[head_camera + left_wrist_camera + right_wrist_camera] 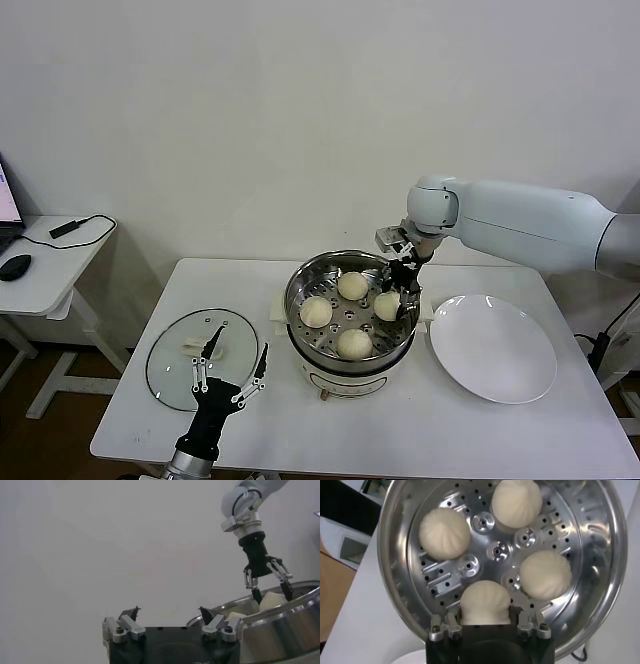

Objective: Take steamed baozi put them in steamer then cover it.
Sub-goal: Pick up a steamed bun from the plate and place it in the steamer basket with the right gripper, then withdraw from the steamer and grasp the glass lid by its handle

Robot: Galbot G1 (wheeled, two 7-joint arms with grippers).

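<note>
Glass cover (197, 357) lies flat on the left of the white tabletop (420, 420), and the left gripper (232, 371) hangs over its near edge with fingers spread wide. In the middle sits the shiny steamer (300, 283) with four steamed baozi (316, 311) inside. The right gripper (403, 290) reaches down into it, fingers mostly open around the right-hand bun. A white plate (493, 347) rests on the right.
</note>
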